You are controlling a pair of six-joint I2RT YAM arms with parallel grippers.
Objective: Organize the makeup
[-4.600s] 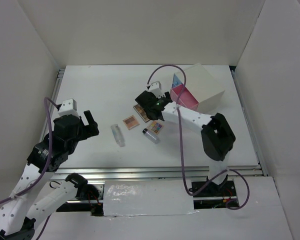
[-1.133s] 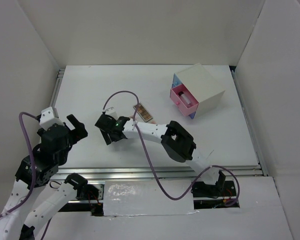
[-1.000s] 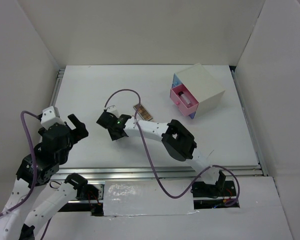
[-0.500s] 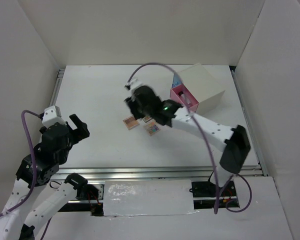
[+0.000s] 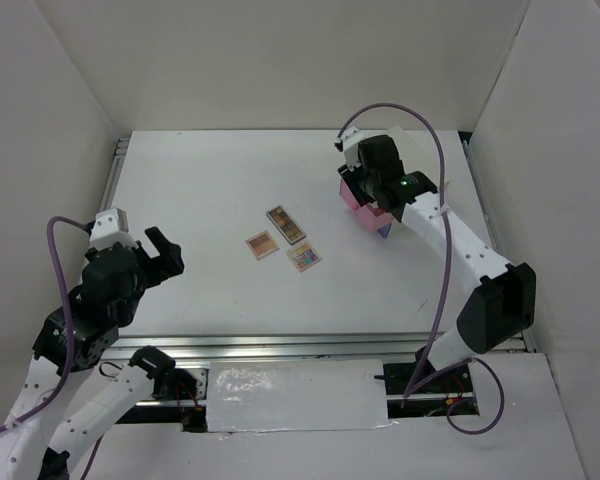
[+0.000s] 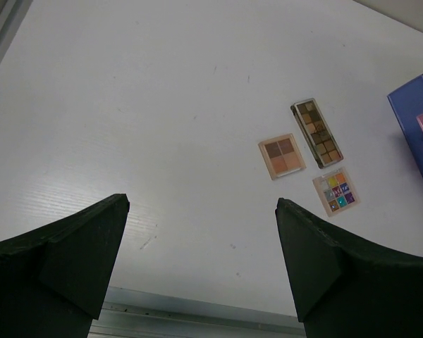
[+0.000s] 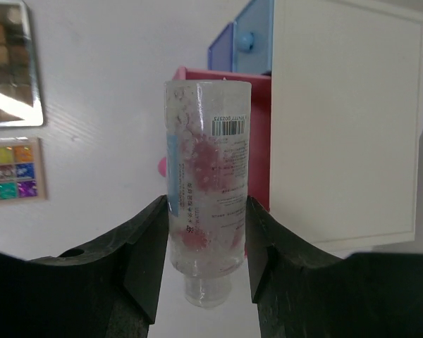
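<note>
My right gripper [image 5: 368,188] is shut on a clear tube [image 7: 206,176] with pink flecks, cap toward the wrist, held above the open pink drawer [image 7: 259,127] of the white box [image 7: 345,120]. Three palettes lie mid-table: brown [image 5: 287,225], peach [image 5: 262,244], multicoloured [image 5: 303,257]. The left wrist view also shows the brown [image 6: 316,132], peach [image 6: 282,156] and multicoloured [image 6: 336,191] palettes. My left gripper [image 5: 155,255] is open and empty at the near left, well apart from them. The lipstick and the second tube are out of view.
Blue drawers sit beside the pink one, one with a round knob [image 7: 247,41]; a blue drawer front [image 6: 412,134] shows at the right of the left wrist view. A metal rail [image 5: 310,345] runs along the table's near edge. White walls enclose the table.
My right arm has swung from the table's left-centre over to the box with the clear tube in its jaws. The tubes seen beside the palettes earlier no longer lie there. The left arm barely moved.
</note>
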